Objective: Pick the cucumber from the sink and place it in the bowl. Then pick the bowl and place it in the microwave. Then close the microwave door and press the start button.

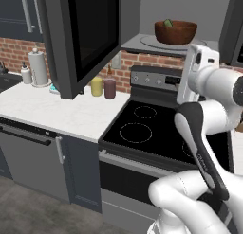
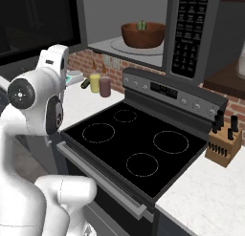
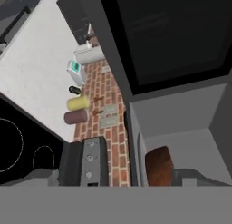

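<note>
Stove [image 1: 142, 129], black glass top w/ four ring burners, sits directly below the microwave [image 2: 191, 34]; closest item to my base.

Item 2: counter [image 1: 57, 110], white, left of stove. Carries yellow canister [image 1: 97, 86] and maroon canister [image 1: 110, 88] side by side at the brick wall, paper towel roll [image 1: 39, 67] further left.

Item 3: knife block [image 2: 221, 146], right of stove, well apart from the work.

Item 4: my pincer. Wrist is raised beside the microwave opening, hand cam looking along the cavity. Fingertips not resolvable; can't tell if spread or closed. Nothing seen held.

Item 5: microwave door [image 1: 80, 39], swung wide open to the left of the cavity, black window facing out over the counter.

Item 6: bowl [image 1: 175, 31], reddish-brown, inside the microwave on the turntable. Cucumber [image 1: 168, 23], green tip visible above the rim, so inside the bowl.

Status (judged): pick and load steps done; door closing is the step in hand, start button after.

Method note: get behind the door's outer face near its free edge, far from hinge, push in a smooth arc toward the cavity. Keep wrist clear of the opening so the door doesn't trap it. Push till flush, else start likely won't register.
</note>
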